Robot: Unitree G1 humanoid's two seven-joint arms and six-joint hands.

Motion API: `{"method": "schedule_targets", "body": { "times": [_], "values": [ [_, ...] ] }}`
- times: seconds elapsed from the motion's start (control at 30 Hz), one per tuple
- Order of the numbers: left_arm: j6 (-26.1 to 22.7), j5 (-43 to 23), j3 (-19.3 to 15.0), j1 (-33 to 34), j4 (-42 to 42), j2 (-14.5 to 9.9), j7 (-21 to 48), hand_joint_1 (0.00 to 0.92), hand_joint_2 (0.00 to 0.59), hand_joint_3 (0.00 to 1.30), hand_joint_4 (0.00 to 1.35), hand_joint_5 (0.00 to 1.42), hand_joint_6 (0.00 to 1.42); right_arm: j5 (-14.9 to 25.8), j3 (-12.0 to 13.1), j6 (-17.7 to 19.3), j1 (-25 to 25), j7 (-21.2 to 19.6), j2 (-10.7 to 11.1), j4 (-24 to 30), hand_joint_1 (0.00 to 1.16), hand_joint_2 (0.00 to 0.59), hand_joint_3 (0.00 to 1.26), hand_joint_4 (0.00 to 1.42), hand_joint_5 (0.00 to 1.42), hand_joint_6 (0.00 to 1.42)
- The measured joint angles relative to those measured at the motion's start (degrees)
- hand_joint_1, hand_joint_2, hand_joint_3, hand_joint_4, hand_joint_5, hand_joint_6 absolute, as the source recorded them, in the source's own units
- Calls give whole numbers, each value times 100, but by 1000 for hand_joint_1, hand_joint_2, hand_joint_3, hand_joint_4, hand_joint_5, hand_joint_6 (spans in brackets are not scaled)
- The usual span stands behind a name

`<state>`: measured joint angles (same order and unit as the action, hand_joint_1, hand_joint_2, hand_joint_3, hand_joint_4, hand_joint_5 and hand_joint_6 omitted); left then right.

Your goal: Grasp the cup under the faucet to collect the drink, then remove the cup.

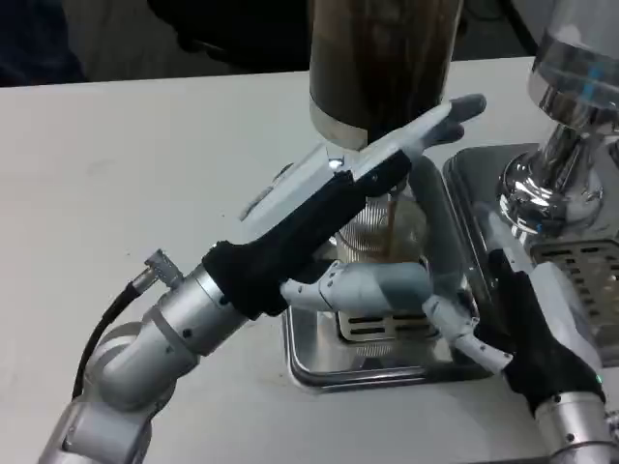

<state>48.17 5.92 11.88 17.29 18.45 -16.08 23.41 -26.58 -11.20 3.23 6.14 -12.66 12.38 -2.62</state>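
Observation:
A clear ribbed cup (pixel 370 230) stands on the slotted drip tray (pixel 319 362) under the faucet of the dark drink tank (pixel 382 53). A thin brown stream (pixel 390 217) runs down into the cup. My left hand (pixel 382 174) reaches across above the cup, its outstretched fingers (pixel 455 111) against the faucet at the tank's base and its thumb (pixel 372 285) lying across the front of the cup's lower part. My right hand (pixel 517 333) lies at the tray's right front, fingers (pixel 459 324) spread and pointing to the back, only the thumb pointing left toward the cup; I cannot tell if it touches the cup.
A second dispenser with a chrome base (pixel 566 145) and its own drip tray (pixel 580 256) stands close on the right, just behind my right hand. White table (pixel 145 164) stretches to the left of my left forearm.

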Motion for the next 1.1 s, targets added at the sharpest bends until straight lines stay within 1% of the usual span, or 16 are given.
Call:
{"method": "schedule_targets", "body": {
  "times": [0.03,0.13,0.23,0.33,0.47,0.57,0.7,0.9,1.1],
  "values": [
    [0,-16,2,1,0,-11,-1,0,95,2,0,79,46,163,43,49,-100,181,17,-90,611,223,0,0,0,0],
    [2,-49,9,0,0,-28,-3,0,95,3,0,79,43,576,179,204,-313,481,41,-343,656,209,0,0,0,0],
    [2,-65,18,1,0,-41,-3,0,95,7,0,79,41,830,266,360,-529,687,52,-630,684,202,0,0,0,0],
    [1,-75,23,2,0,-45,-3,0,95,10,0,79,40,980,301,524,-667,790,19,-850,707,200,0,0,0,0],
    [1,-81,32,3,0,-45,-3,0,95,13,0,79,39,1112,314,734,-874,896,-105,-1168,713,198,0,0,0,0],
    [0,-81,36,4,0,-45,-3,0,95,18,0,79,39,1181,322,880,-956,929,-146,-1309,717,195,0,0,0,0],
    [-2,-80,37,4,0,-45,-6,0,96,21,0,79,38,1250,337,1022,-1040,953,-264,-1493,720,193,0,0,0,0],
    [-13,-116,37,4,0,-45,-5,0,104,30,0,79,38,1312,339,1184,-1155,1043,-303,-1755,724,191,0,0,0,0],
    [-17,-105,34,4,0,-46,-33,0,105,33,0,79,38,1327,316,1323,-1256,1098,-409,-1974,726,191,0,0,0,0]
  ]
}}
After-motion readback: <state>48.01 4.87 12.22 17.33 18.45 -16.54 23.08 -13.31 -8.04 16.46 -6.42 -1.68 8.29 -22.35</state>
